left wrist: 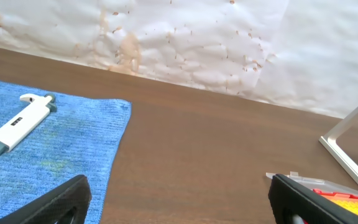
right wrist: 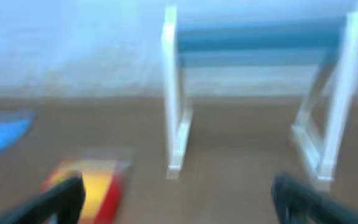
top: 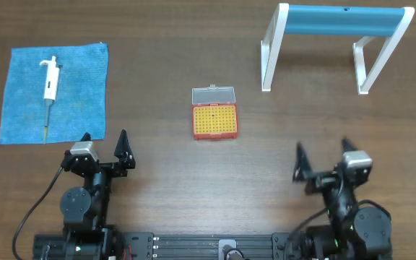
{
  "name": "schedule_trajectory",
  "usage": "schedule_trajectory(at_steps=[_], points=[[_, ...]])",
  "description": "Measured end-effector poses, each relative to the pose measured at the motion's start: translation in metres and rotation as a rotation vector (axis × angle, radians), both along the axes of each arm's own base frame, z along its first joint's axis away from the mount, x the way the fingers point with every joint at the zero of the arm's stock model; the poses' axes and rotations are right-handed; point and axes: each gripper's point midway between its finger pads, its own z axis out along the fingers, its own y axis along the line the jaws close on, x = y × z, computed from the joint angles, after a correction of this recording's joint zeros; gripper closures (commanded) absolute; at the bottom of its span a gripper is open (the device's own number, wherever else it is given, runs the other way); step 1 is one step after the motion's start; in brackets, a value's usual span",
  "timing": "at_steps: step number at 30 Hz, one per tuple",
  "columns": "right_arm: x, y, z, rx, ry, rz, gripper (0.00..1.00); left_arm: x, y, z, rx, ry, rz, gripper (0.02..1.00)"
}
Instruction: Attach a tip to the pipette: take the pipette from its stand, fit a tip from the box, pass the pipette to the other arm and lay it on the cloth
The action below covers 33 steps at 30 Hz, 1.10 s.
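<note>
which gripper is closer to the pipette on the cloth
Left. The left gripper sits by the bottom right corner of the cloth, a short way from the pipette. The right gripper is across the table, beyond the tip box.

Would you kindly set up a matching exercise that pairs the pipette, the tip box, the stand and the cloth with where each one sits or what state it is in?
Things:
1. pipette
2. tip box
3. stand
4. cloth

Places or states:
A. lid open, near the middle of the table
B. holding nothing, at the far right
C. lying on the blue cloth
D. spread flat at the far left

Pairs: 1-C, 2-A, 3-B, 4-D
</note>
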Motion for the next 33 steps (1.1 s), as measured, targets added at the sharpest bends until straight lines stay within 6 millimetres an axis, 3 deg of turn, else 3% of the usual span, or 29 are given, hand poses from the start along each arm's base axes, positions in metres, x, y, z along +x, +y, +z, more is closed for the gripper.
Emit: schedule_trajectory(at_steps=[2, 7, 14, 20, 33], points=[[0.01, -0.005, 0.009, -0.054, -0.107, -0.036, 0.027, 0.0, 0.0, 0.0, 0.0, -0.001, 0.0, 0.095], [0.031, -0.007, -0.045, -0.119, -0.083, -0.055, 0.027, 0.0, 0.0, 0.0, 0.0, -0.001, 0.0, 0.095], [0.035, -0.007, -0.092, -0.147, 0.018, -0.04, 0.027, 0.0, 0.0, 0.0, 0.0, -0.001, 0.0, 0.095], [0.036, -0.027, -0.094, -0.146, 0.027, -0.122, 0.029, 0.0, 0.0, 0.0, 0.0, -0.001, 0.0, 0.095], [0.036, -0.029, -0.094, -0.145, 0.027, -0.127, 0.029, 0.0, 0.0, 0.0, 0.0, -0.001, 0.0, 0.095]])
